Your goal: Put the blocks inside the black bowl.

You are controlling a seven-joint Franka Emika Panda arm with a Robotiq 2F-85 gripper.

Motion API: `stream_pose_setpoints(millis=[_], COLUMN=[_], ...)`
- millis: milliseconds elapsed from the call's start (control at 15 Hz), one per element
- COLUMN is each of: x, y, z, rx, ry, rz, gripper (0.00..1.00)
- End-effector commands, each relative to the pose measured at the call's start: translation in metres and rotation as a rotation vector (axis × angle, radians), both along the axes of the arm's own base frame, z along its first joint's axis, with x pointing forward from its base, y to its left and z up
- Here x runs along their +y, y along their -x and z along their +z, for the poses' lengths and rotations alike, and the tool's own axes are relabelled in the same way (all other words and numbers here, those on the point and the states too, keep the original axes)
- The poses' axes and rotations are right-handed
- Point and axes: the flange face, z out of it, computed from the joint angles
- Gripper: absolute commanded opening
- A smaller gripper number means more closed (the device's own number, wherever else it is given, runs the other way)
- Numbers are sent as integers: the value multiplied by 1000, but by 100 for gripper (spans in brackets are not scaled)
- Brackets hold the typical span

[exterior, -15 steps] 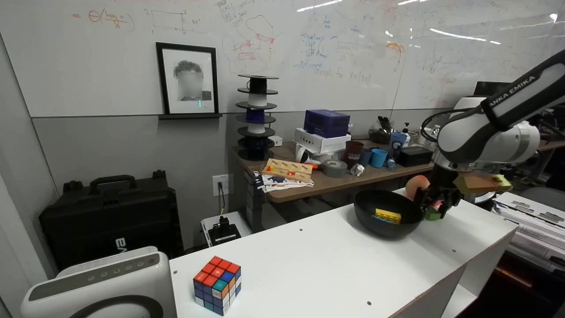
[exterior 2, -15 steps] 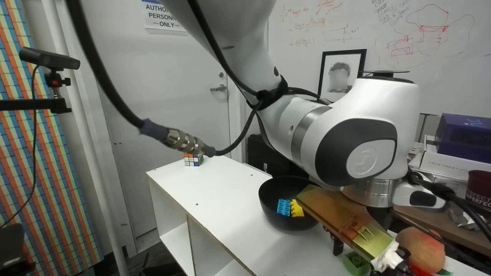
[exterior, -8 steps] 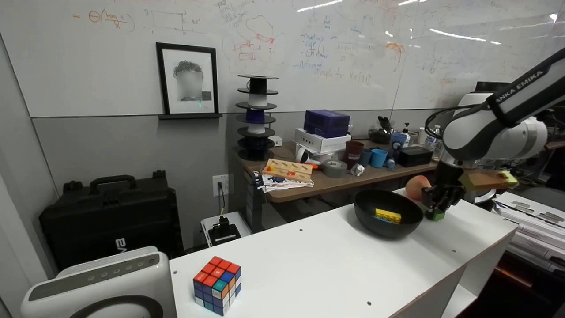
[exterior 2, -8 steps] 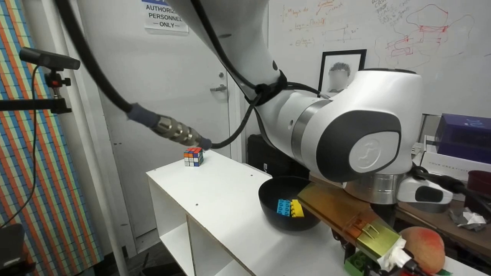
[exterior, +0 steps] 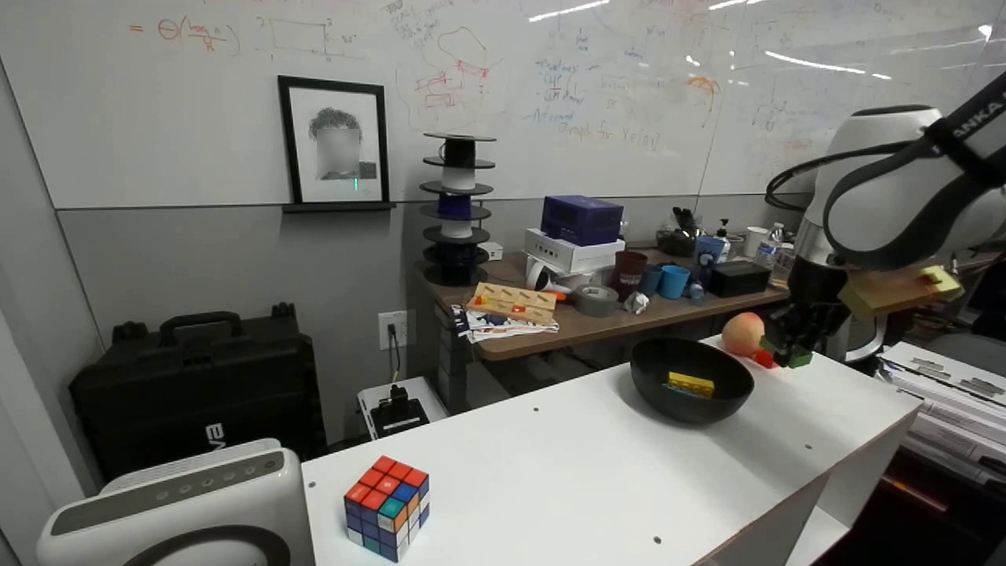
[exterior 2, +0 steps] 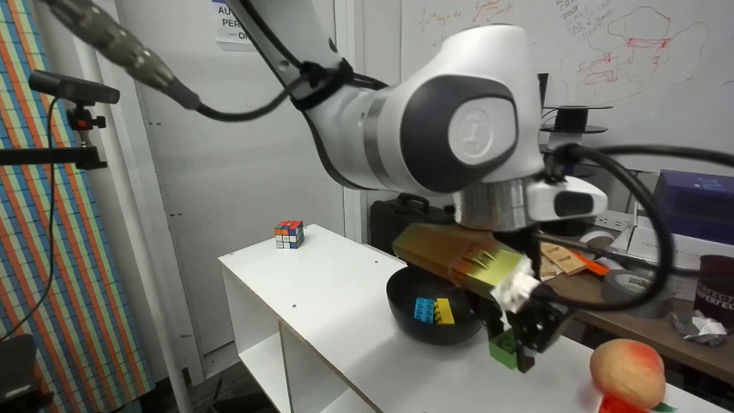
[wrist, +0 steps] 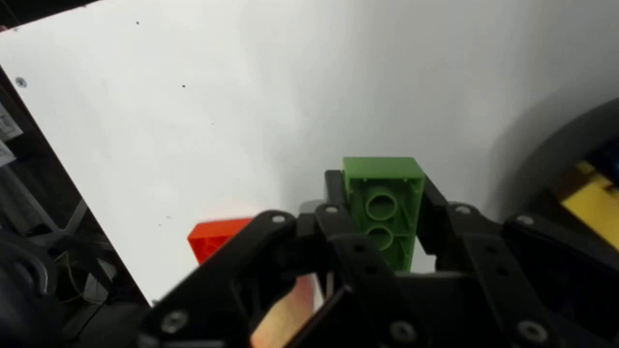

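In an exterior view I see a yellow block (exterior: 692, 384) in the black bowl (exterior: 680, 409), a red block (exterior: 765, 359) on the table (exterior: 566, 464) by a peach (exterior: 743, 334). In an exterior view, a blue block (exterior 2: 424, 310) lies beside the yellow block, the tool (exterior 2: 510, 351) near the bowl. In the wrist view, the tool pinches a green block (wrist: 382, 220) above the table.

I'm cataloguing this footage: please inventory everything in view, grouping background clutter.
cabinet: one, white, foreground
bowl: one, black, on cabinet
blue block: one, blue, in bowl
yellow block: one, yellow, in bowl
peach: one, orange-red, on cabinet
red block: one, red, beside peach
Rubik's cube: one, multicoloured, on cabinet
green block: one, green, between jaws
background clutter: many, mixed colours, around cabinet
arm: one, white and black, above cabinet
jaws: one pair, black, gripping green block
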Motion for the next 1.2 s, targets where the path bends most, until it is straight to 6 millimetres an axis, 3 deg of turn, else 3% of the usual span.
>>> stream_pose_setpoints(millis=[0,200,400,467,600,867,1000,1133], x=[62,99,114,114,113,111,105,85], y=[17,9,1,0,1,5,5,4], z=[37,42,35,33,30,37,51,75], rx=[-56,-92,-101,-105,-92,-104,-143,-197], ry=[22,6,12,23,20,-7,-51,-106], rz=[138,220,252,260,258,234,168,64], gripper=[14,14,15,61,66,98,100,100])
